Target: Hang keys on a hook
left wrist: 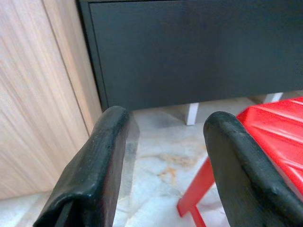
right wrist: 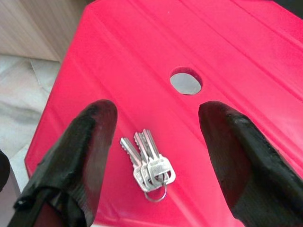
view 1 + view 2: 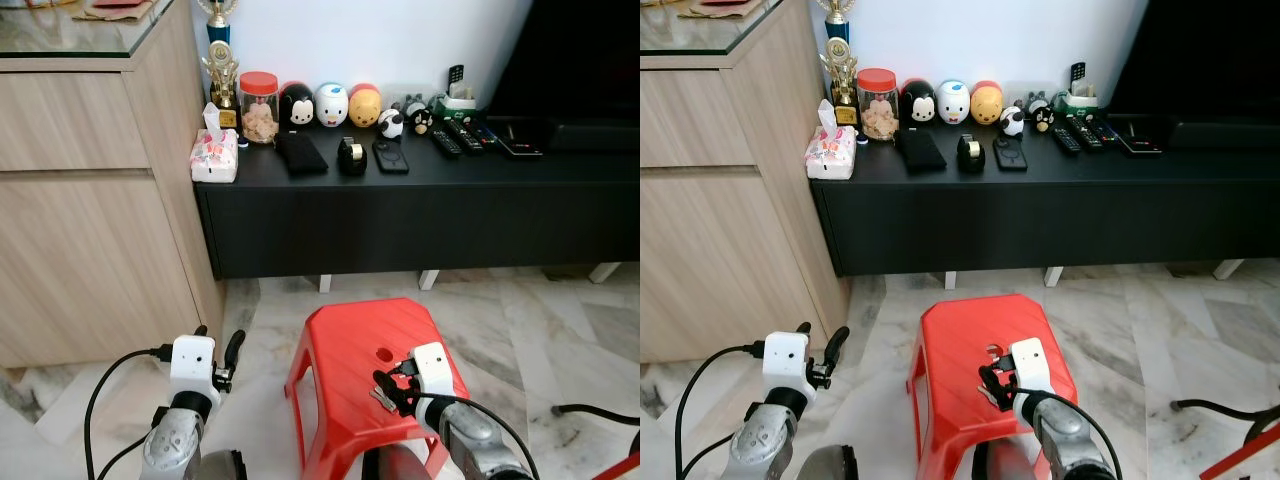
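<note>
Silver keys flat on red stool, blades away from spread right tool

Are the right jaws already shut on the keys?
No. The keys lie flat on the red stool, untouched between the open right gripper jaws.

The room was evenly and brightly lit, with soft daylight-like illumination and no harsh glare. The white wall at the upper middle of the head views was the brightest area, while the dark rectangular screen at the upper right stayed nearly featureless black. The long matte black cabinet cast a soft shadow onto the pale marble floor beneath it. Both head views were sharp, without motion blur. In the wrist views the thick black fingers loomed large and slightly soft at the lower edges, and the glossy red plastic stool showed a faint sheen with gentle shadows beside the small silver keys.
</note>
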Controlling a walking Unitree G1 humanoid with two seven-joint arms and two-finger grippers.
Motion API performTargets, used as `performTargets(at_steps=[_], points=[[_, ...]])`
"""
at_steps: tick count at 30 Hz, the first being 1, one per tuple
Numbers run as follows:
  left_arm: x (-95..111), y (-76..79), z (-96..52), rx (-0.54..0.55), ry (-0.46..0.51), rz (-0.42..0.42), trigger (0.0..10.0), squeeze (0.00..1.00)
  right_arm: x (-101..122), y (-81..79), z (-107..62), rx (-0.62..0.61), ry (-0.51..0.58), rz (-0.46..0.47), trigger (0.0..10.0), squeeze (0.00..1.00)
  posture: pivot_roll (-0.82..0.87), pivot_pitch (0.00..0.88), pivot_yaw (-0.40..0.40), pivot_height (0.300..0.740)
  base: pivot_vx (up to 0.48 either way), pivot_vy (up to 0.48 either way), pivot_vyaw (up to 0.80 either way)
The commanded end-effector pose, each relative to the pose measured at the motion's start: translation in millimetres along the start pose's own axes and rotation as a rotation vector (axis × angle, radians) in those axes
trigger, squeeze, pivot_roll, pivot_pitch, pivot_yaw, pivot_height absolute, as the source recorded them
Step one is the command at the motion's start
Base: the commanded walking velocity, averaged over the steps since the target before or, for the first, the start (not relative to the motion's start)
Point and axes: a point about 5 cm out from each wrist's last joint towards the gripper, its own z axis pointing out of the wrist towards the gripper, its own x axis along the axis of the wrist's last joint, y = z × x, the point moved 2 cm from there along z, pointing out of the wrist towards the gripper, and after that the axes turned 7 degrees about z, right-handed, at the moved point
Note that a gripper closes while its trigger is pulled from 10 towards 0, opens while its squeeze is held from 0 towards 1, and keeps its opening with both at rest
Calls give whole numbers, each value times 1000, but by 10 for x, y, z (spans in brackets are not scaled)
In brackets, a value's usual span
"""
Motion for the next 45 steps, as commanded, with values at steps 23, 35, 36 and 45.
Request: performTargets(at_steps=[23, 35, 36, 45], points=[[18, 67, -63, -9, -5, -1, 10000, 0, 145, -96, 116, 31, -56, -70, 10000, 0, 0, 32, -131, 583, 0, 0, 0], [23, 107, -117, -11, -9, -7, 10000, 0, 53, -114, 135, 22, -165, -123, 10000, 0, 4, 60, -139, 583, 0, 0, 0], [25, 111, -125, -11, -8, -8, 10000, 0, 55, -115, 136, 21, -165, -123, 10000, 0, 4, 63, -139, 583, 0, 0, 0], [44, 123, -216, -13, -10, -9, 10000, 0, 104, -104, 147, 13, -159, -143, 10000, 0, 8, 108, -148, 583, 0, 0, 0]])
